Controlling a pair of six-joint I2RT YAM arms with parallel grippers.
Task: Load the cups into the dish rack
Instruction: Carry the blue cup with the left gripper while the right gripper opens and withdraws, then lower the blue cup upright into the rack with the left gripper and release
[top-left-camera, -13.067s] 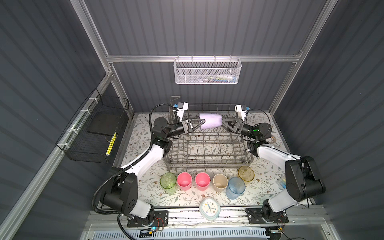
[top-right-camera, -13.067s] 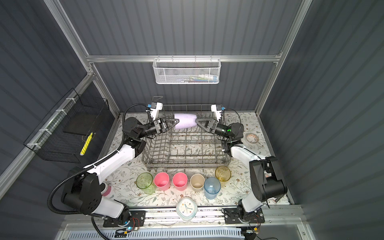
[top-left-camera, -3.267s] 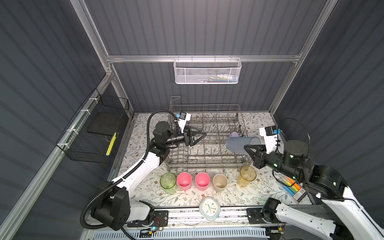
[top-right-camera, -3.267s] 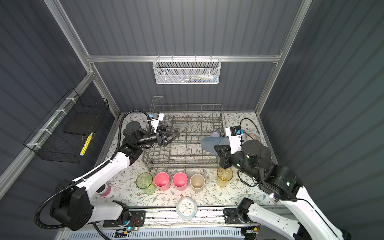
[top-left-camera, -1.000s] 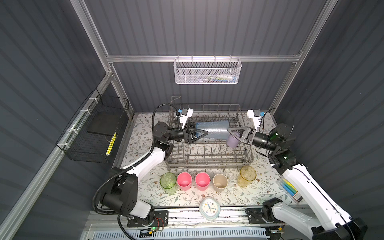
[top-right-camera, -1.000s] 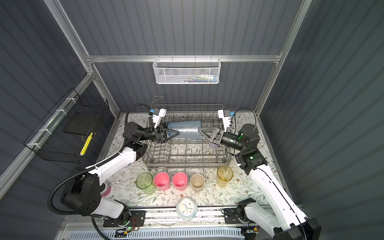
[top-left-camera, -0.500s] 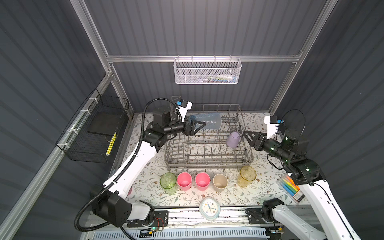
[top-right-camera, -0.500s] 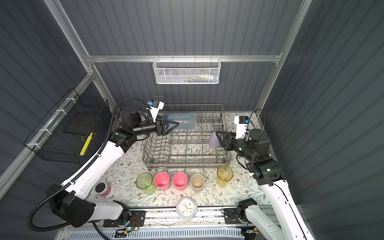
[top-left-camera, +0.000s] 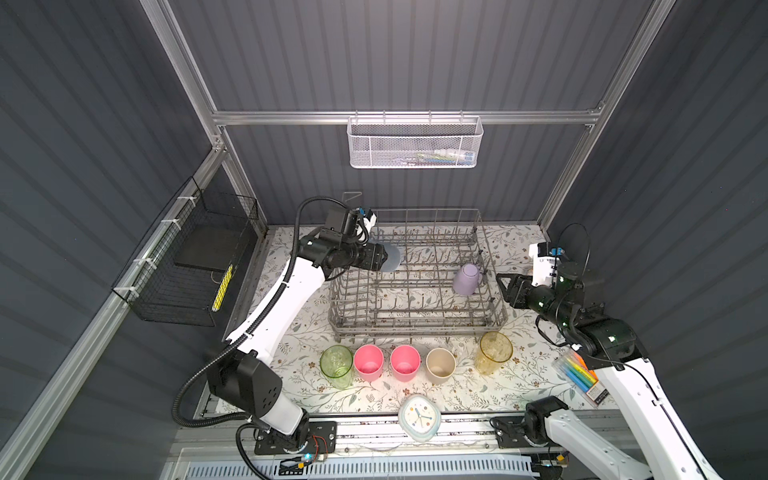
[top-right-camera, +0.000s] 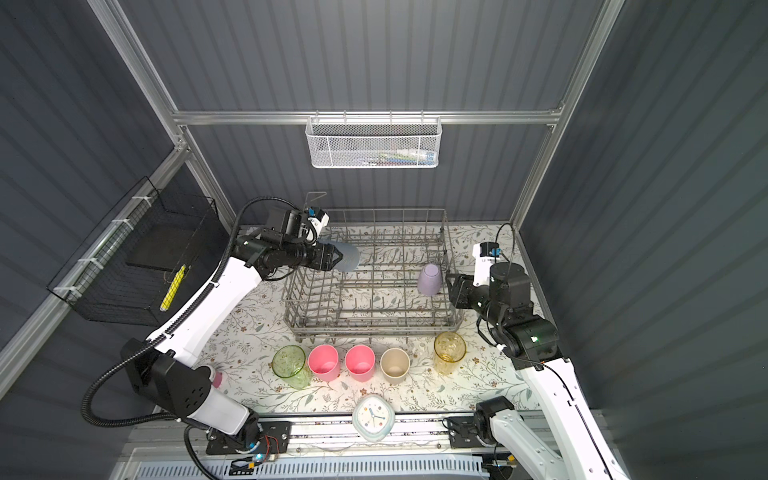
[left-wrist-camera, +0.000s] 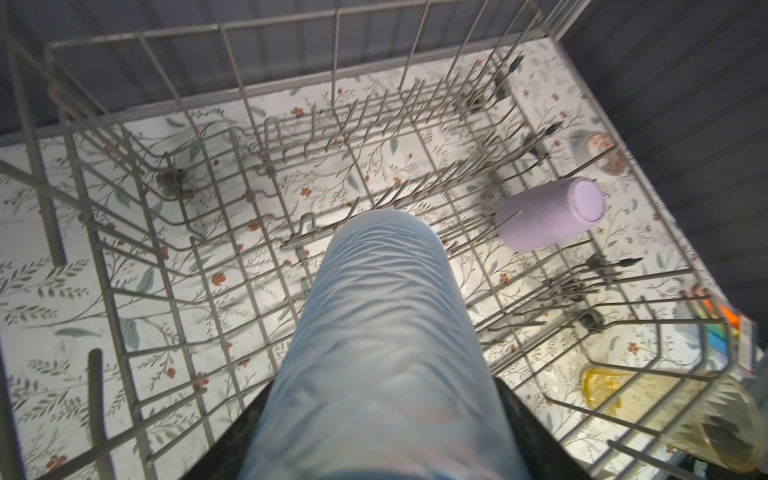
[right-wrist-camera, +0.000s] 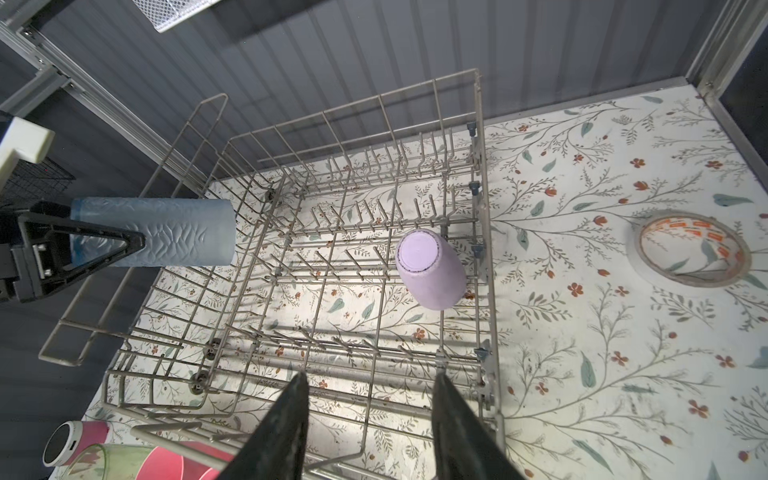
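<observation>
Left gripper (top-left-camera: 379, 257) clamped on blue cup (left-wrist-camera: 386, 332), held sideways over dish rack (top-left-camera: 415, 329) at its 9 o'clock side | right gripper (right-wrist-camera: 370, 376) apart, empty, at 3 o'clock | lavender cup (top-left-camera: 467, 279) racked | step: placing blue | next, I'd say: tip it mouth-down onto free tines

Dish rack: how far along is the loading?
Done: one lavender cup sits upside down in the rack, near its right wall. In hand: the left gripper holds the blue cup sideways above the rack's left rear; the right gripper is open and empty outside the rack. Left: five on the table in front: green cup, two pink cups, beige cup, yellow cup.
</observation>
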